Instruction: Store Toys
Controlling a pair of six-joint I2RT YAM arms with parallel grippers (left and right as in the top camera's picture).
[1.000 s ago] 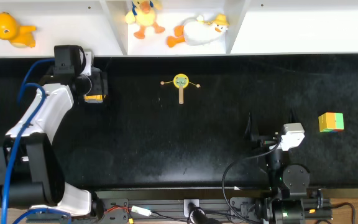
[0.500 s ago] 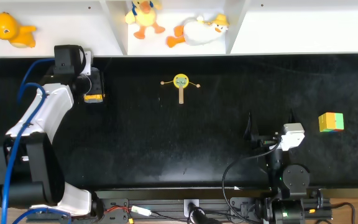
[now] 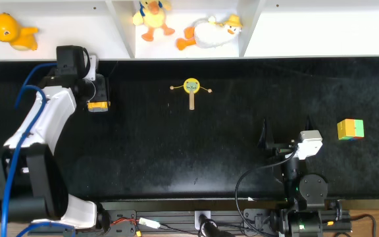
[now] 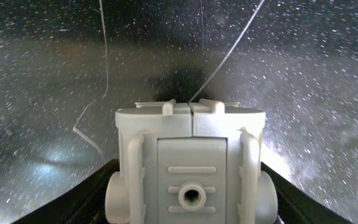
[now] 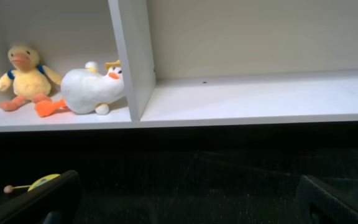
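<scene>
Left and right arms at the black desk. My left end effector is clamped on a grey toy over the desk. My right end effector stands wide open, with a coloured cube near its right side, a yellow rattle ahead to its left, and the shelf ahead.

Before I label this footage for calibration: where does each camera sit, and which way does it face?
Top: overhead, looking down on table and shelf; both arms show.
Left wrist: faces the table; fingers grip a grey toy.
Right wrist: faces the shelf; open fingers show.
Top and right wrist share the white duck.
</scene>
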